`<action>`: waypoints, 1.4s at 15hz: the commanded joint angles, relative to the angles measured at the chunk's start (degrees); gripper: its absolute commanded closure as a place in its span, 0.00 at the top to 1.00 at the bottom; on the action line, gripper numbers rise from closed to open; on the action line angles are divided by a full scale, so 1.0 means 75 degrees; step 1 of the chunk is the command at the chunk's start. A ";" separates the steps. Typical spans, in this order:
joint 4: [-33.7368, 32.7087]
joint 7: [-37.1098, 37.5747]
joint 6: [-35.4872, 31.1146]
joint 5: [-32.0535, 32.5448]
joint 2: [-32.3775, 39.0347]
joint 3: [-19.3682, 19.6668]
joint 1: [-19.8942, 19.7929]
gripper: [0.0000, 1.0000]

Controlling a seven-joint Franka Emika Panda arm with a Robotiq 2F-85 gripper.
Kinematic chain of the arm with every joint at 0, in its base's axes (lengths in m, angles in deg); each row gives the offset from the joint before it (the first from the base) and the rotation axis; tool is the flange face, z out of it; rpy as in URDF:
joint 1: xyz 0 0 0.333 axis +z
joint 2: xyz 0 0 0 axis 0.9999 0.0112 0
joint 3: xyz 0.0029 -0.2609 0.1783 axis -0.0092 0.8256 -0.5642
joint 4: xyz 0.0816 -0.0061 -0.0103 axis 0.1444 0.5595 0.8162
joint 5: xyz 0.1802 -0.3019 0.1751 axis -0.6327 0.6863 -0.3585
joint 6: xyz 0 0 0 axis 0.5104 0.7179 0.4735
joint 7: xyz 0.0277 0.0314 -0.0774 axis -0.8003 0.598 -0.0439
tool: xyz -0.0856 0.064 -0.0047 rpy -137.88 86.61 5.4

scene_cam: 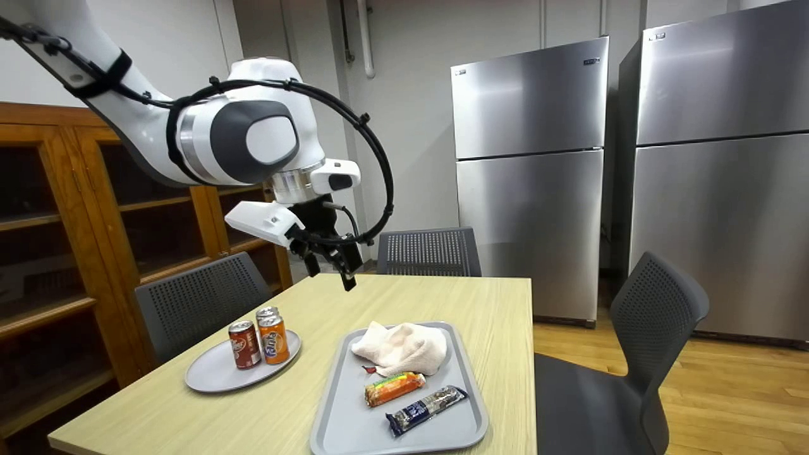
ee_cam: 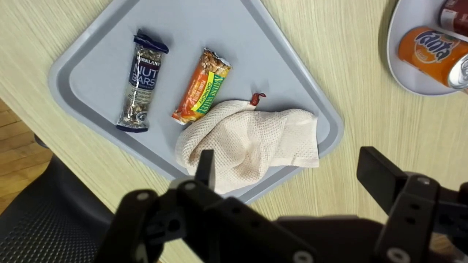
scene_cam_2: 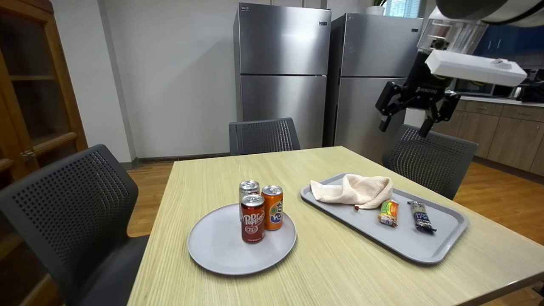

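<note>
Operator: Begin the check.

Manual: In an exterior view, observe your gripper (scene_cam: 331,277) left of centre, suspended higher than the table (scene_cam: 430,296). At lower centre, locate the tray (scene_cam: 354,423). It bears the crumpled cloth (scene_cam: 404,347) at its upper end; the orange-wrapped bar (scene_cam: 395,388) lies just below, followed by the blue-wrapped bar (scene_cam: 426,409).

Operator: Continue.

Manual: In an exterior view, your gripper hangs at upper right, pointing downward. Left of centre, low in the frame, the plate (scene_cam_2: 221,250) supports a red can (scene_cam_2: 253,219), an orange can (scene_cam_2: 273,208) and a third can (scene_cam_2: 249,186), upright and close together.

Operator: Wrist view: state of the fingers (ee_cam: 380,179)?

Manual: They enter your frame from the lower edge, standing wide apart. The cloth lies at centre, partly overlapped by one of them in your line of sight. The blue-wrapped bar is at upper left, the orange-wrapped bar just beside the cloth, and the orange can at upper right.
</note>
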 commanded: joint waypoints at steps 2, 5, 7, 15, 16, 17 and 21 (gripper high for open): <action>-0.0494 0.0476 -0.0435 0.0155 0.1104 -0.0268 -0.0250 1.00; -0.0791 0.0653 -0.0571 0.0268 0.1721 -0.0253 -0.0235 1.00; -0.1019 0.0806 -0.0653 0.0385 0.2148 -0.0220 -0.0206 1.00; -0.2126 0.1963 -0.0838 0.1594 0.3848 0.0254 0.0186 1.00; -0.2276 0.2080 -0.0826 0.1718 0.4031 0.0358 0.0270 1.00; -0.2421 0.2205 -0.0822 0.1821 0.4203 0.0473 0.0372 1.00; -0.2958 0.2525 -0.0788 0.1944 0.4829 0.0906 0.0806 1.00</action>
